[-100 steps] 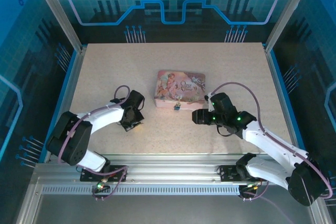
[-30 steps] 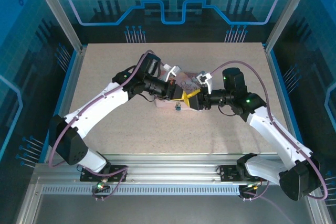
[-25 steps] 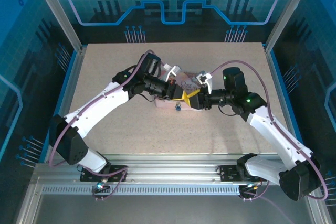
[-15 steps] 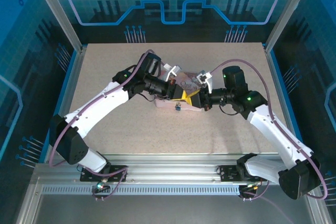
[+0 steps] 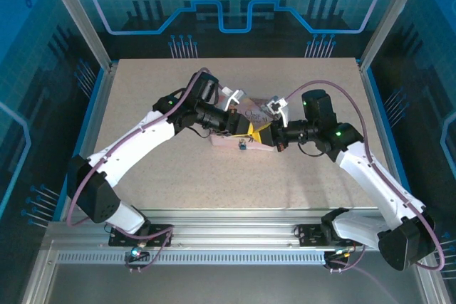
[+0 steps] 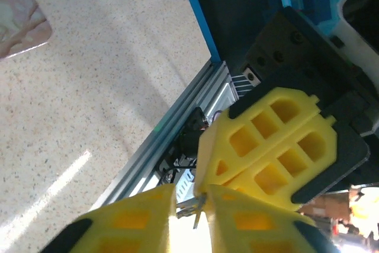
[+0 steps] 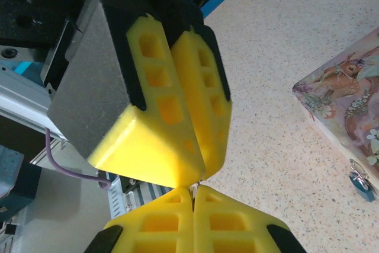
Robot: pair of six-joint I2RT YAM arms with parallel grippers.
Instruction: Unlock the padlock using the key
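Fingers (image 7: 155, 220) of the right gripper (image 7: 193, 192) clamped together on the key (image 6: 195, 210).
Left gripper (image 6: 190, 202) fingers stand slightly apart around it, tip to tip above the pink box (image 7: 349, 105); the padlock (image 7: 360, 181) sits at the box's near edge.

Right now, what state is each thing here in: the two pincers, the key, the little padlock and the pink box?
left pincer: slightly open, tips around the key.
right pincer: shut on the key, tip to tip with the left pincer.
key: held in the air where the pincers meet.
pink box: lid shut, lying flat.
padlock: hanging at the pink box's front edge, shackle apparently closed, no key in it.
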